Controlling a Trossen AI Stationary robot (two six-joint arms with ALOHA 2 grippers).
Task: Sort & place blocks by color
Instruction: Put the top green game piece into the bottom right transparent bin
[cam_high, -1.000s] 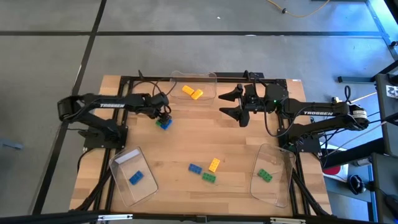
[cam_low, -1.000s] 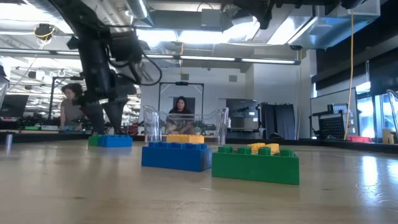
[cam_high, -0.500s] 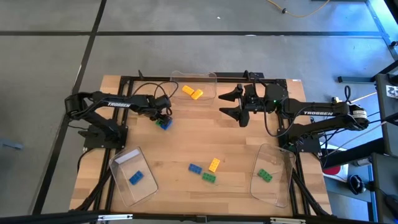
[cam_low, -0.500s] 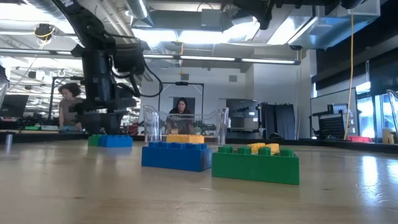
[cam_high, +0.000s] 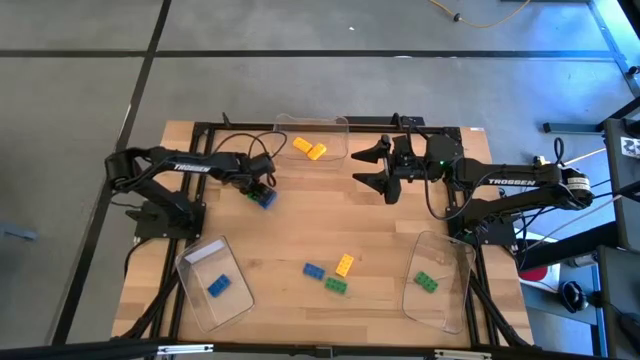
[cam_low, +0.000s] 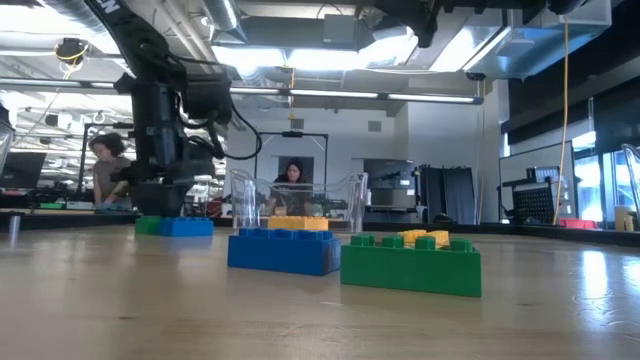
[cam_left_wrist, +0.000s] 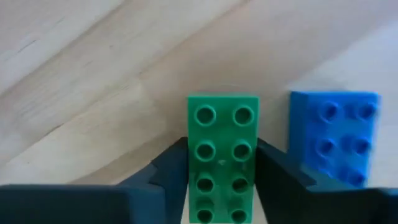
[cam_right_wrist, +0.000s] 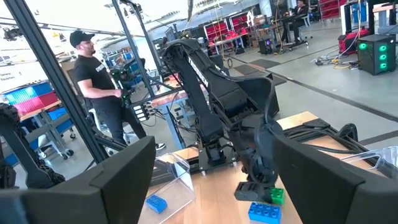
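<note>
Lowered since earlier, the left gripper was closed around the green block, the blue block at its three o'clock; the right gripper was held wide.

Nine studded blocks — green one flat beside blue one, perhaps touching.

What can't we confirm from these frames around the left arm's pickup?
- Left gripper contact: the wrist view shows the jaws flanking the green block, the tips against its sides, but the grip is unconfirmed.
- High view: the gripper partly covers the green block; the blue block beside it shows.
- Low view: whether those two blocks touch is hidden behind the gripper.
- Right gripper: waits open, mid-table.
</note>
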